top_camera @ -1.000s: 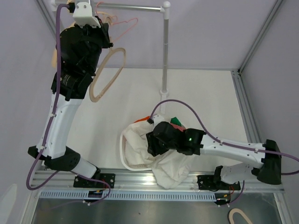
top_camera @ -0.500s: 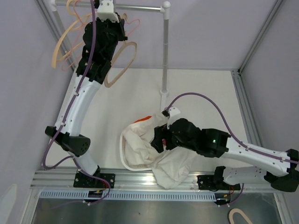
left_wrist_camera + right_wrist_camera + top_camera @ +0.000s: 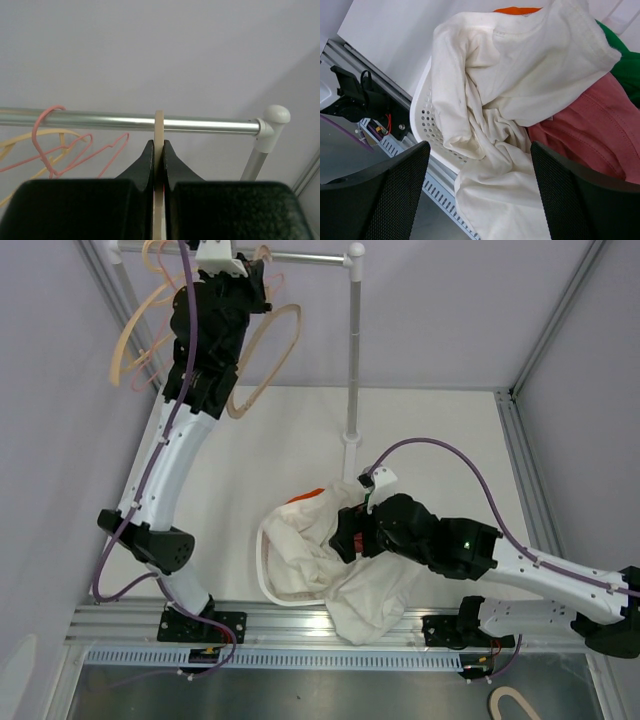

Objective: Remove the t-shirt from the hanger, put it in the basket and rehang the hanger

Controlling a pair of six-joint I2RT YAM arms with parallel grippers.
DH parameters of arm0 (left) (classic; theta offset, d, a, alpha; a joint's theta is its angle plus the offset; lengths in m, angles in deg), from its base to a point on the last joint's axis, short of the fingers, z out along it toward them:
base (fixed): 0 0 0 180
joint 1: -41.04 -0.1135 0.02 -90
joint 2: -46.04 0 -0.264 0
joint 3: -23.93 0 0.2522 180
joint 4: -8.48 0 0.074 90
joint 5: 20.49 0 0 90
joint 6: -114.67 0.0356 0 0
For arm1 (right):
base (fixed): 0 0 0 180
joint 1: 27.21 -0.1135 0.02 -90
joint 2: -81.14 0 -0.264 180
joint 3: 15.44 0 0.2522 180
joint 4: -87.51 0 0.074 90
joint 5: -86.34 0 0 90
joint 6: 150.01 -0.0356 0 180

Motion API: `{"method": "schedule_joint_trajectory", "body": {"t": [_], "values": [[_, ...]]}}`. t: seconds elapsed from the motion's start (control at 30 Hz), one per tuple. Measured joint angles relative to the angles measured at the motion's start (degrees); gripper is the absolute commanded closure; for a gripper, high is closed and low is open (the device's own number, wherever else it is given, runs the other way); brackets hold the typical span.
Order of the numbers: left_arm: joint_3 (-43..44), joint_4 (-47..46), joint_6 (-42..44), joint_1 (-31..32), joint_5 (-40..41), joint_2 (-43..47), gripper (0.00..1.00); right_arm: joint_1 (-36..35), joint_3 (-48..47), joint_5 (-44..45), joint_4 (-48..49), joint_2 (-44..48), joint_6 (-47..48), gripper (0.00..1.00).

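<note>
The left jaws are pressed shut on the cream hanger (image 3: 159, 121), which crosses the rail (image 3: 210, 125) at 11 o'clock, while the white t-shirt (image 3: 520, 75) lies draped over the basket (image 3: 422, 120) at 6 o'clock on the table (image 3: 440, 430), below the right jaws, which are spread wide and empty.

metal rail (image 3: 100, 121) (glossy), plastic hanger (image 3: 159, 131), cloth t-shirt (image 3: 520, 75)
</note>
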Motion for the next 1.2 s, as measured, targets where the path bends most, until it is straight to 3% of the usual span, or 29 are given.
{"method": "schedule_joint_trajectory", "body": {"t": [0.23,0.43,0.67,1.0,1.07,1.13,1.2], "values": [[1.3,-5.5,1.0,0.0,1.0,1.2,0.99,2.2,0.5,-1.4,1.8,-0.6,0.8,0.13],[8.0,-10.5,2.8,-1.0,1.3,-4.4,0.99,2.2,2.0,-1.7,2.8,1.2,0.8,0.12],[11.2,-8.9,1.5,-3.2,0.3,-12.8,0.99,2.2,2.1,-1.2,3.2,4.1,0.8,0.12],[10.6,-8.1,1.2,-3.3,-0.3,-14.2,0.99,2.2,2.8,-1.3,3.8,4.1,0.7,0.12],[10.1,-8.2,1.2,-3.3,-0.7,-14.0,0.94,2.2,3.0,-1.3,3.9,4.0,0.7,0.12],[9.7,-8.3,1.3,-3.3,-1.2,-13.9,0.79,2.2,3.0,-1.5,4.0,4.0,0.5,0.12],[8.6,-8.6,1.4,-3.3,-1.6,-13.3,0.76,2.2,3.2,-1.7,4.3,4.0,0.3,0.12]]}}
